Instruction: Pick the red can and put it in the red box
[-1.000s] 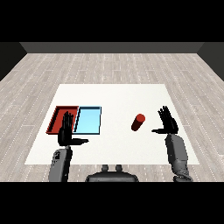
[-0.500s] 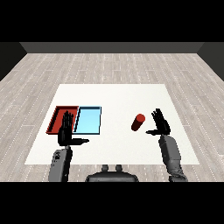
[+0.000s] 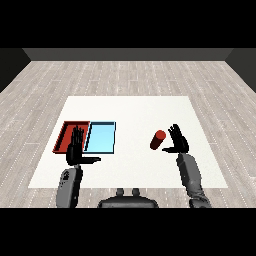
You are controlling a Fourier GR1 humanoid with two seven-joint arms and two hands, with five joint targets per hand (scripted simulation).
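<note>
While the right hand [image 3: 178, 142] sits out over the white desk [image 3: 135, 112] with its fingers spread and straight, it's got nothing in it. Thumb sticks out toward the left, and the red can [image 3: 158, 139] is right there just off the thumb side of that hand, very close to it. I honestly can't tell if the thumb is touching the can or if there's a sliver of space between them. The can is standing upright on the desk.

Left hand [image 3: 76, 150] is the same deal: fingers straight up and open, thumb poking out to the right, holding nothing. It's hanging at the near edge of the red tray [image 3: 65, 136], with the fingers reaching up over the tray's right part almost to its far edge in the view. Light blue tray [image 3: 101, 137] is just to the right of that hand's fingers, butted up against the red one side by side.

So the can is well apart from the left hand and from both trays, way over on the right hand's side of the desk. Both grey forearms come up from the lower corners.
</note>
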